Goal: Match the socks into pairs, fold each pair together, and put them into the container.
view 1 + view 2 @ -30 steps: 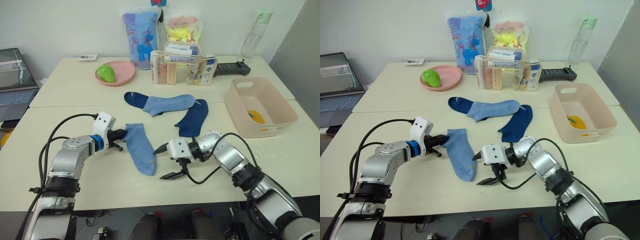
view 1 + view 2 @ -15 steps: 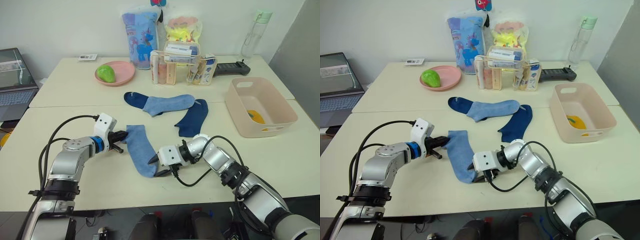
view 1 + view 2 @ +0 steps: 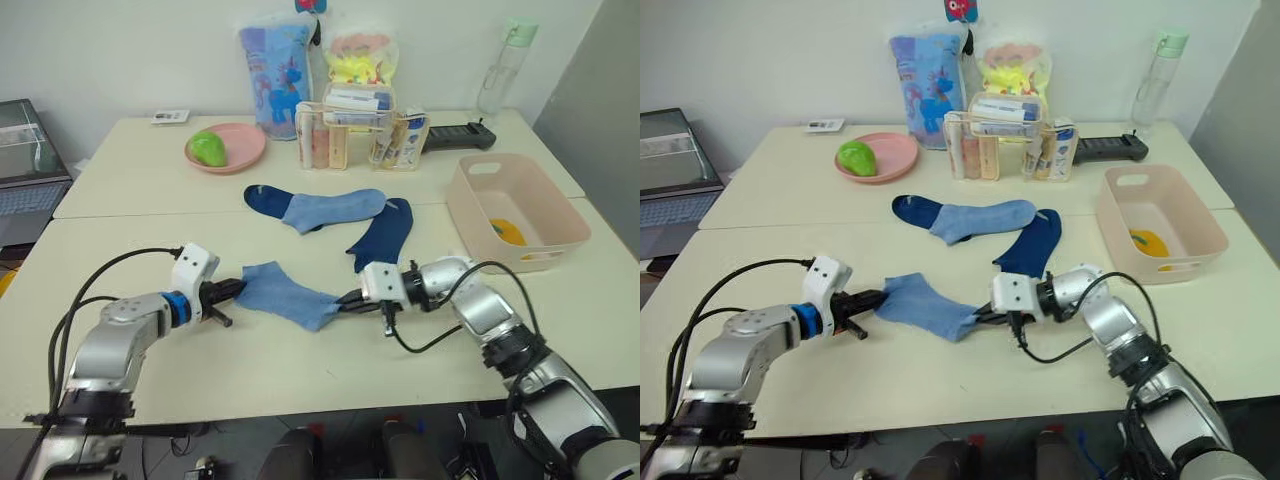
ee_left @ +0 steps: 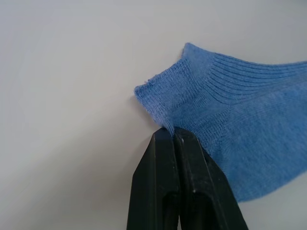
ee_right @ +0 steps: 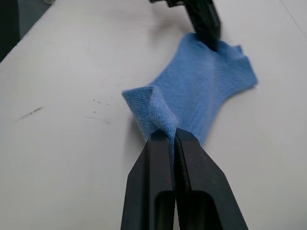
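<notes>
Left pincer (image 3: 232,291) pinches the cuff of a light blue sock (image 3: 283,295); right pincer (image 3: 345,299) clamps its toe end, stretching it across the worktop (image 3: 300,360) near the front edge.

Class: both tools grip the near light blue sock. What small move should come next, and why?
Probably lay the near light blue knit sock, pinched at its ends by the left tool and right tool, flat where it is and open both to let it go, as it is now stretched out; the matching light blue sock lies apart beyond it, overlapping a dark navy sock.

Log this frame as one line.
left gripper: shut on light blue sock cuff | right gripper: shut on toe | sock: stretched between
</notes>
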